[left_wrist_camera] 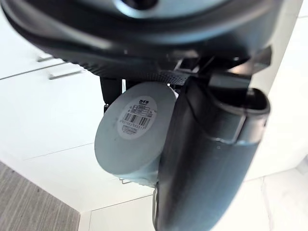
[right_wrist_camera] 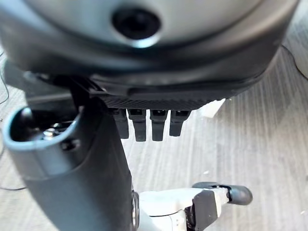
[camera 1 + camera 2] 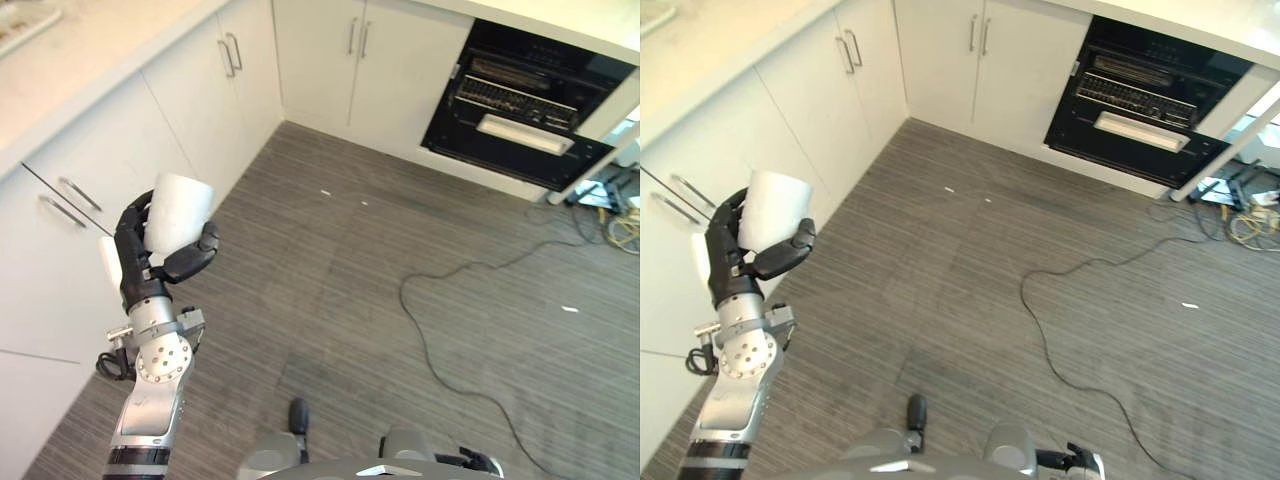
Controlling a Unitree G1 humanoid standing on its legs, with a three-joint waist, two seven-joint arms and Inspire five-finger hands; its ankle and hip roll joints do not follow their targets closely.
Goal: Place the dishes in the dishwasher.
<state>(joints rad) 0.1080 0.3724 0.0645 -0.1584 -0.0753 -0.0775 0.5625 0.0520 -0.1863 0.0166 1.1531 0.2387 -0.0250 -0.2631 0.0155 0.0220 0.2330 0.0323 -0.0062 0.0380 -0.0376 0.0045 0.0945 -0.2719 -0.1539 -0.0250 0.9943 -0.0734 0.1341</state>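
My left hand is raised at the lower left in front of the white cabinets, shut on a white cup. The thumb and fingers wrap round the cup's side. The cup's labelled base faces the wrist and its mouth points up and away. Far off at the upper right, the dishwasher stands open under the counter, a dark cavity with racks showing. In the right wrist view my right hand hangs over the floor with its fingers relaxed and holding nothing.
White cabinets with metal handles run along the left and the back, under a pale countertop. Grey wood-look floor stretches between me and the dishwasher. A tangle of cords lies at the far right.
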